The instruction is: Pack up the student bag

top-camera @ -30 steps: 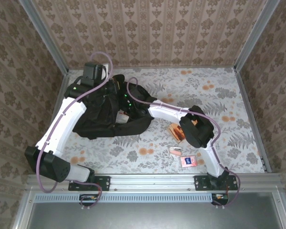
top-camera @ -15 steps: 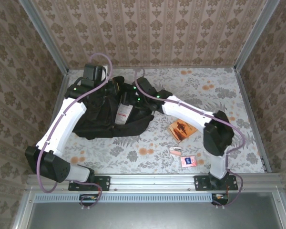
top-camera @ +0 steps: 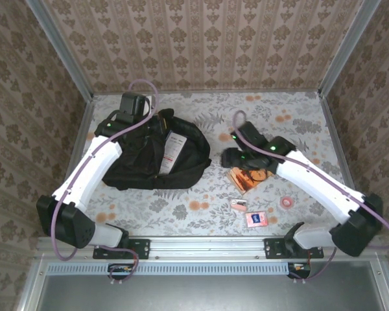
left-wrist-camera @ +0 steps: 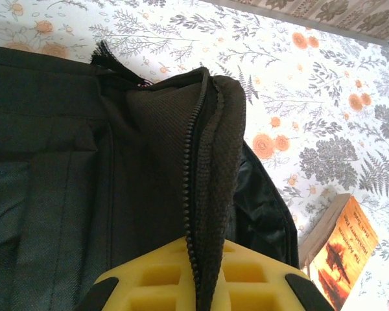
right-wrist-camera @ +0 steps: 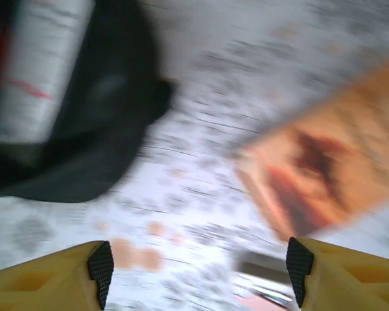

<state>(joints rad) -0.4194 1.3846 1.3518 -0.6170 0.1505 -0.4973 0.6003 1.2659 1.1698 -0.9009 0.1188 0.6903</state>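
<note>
Left hand (left-wrist-camera: 200, 291) clenched on zippered rim (left-wrist-camera: 193, 162) of limp student bag (top-camera: 137, 170), likely its firmest hold; right hand (right-wrist-camera: 200, 264) released

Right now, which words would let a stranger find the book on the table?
Start at the big black student bag on the left of the floral table. Just right of it lies the book, with an orange-brown cover. It is larger than the small card, pink packet and pink ring nearby.
</note>
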